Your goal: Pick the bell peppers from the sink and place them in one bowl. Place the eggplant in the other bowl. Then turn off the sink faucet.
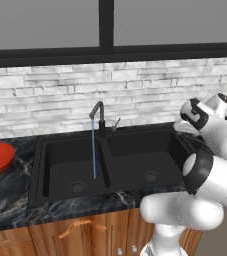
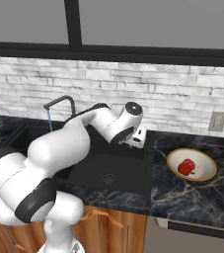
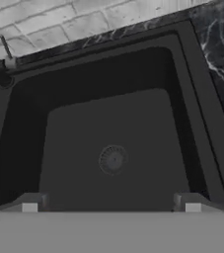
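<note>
jaws (image 3: 111, 206) stood wide and empty over the sink (image 3: 113, 148)'s bare basin, bell peppers (image 2: 186, 167) sat in the tan bowl (image 2: 202, 175) well off to one side, and the sink faucet (image 1: 98, 117) ran on, not yet shut off.

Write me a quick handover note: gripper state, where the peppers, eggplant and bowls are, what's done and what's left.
Gripper: fingers open and empty, above the right basin of the sink, looking down at its drain.
Tan bowl on the counter right of the sink holds red bell pepper; I cannot tell if it is one or two.
Red bowl on the counter left of the sink has something grey at the frame edge, probably the eggplant.
Both basins look empty.
Left: faucet is running water; turn it off at the lever.
</note>
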You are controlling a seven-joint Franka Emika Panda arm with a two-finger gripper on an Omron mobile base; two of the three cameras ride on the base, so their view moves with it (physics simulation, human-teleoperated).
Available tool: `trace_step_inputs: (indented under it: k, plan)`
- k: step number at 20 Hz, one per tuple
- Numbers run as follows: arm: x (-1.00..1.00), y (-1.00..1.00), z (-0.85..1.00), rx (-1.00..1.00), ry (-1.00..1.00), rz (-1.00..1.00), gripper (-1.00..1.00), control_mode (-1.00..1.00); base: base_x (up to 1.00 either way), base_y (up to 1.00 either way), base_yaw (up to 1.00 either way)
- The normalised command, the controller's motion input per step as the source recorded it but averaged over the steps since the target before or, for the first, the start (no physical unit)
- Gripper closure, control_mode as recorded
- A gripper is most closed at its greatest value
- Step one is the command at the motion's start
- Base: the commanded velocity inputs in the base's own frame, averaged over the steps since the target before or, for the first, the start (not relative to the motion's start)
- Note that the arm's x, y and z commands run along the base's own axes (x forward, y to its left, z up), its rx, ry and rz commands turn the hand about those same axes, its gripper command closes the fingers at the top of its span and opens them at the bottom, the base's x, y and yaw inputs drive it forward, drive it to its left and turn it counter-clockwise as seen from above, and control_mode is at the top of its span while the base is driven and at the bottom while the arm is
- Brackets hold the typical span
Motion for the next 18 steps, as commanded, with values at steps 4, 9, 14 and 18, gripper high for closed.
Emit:
trace_step_inputs:
  k: [4, 9, 14, 18]
  plan:
    - [0.00, 0.53, 0.18, 0.00, -0.26, 0.44, -1.00, -1.00, 0.00, 0.00, 0.00]
    - [0.02, 0.54, 0.15, 0.00, -0.27, 0.44, -1.00, -1.00, 0.00, 0.00, 0.00]
    - [0.05, 0.55, 0.03, 0.00, -0.18, 0.37, -1.00, -1.00, 0.00, 0.00, 0.00]
    - [0.02, 0.04, -0.01, 0.00, 0.00, 0.04, -1.00, -1.00, 0.00, 0.00, 0.00]
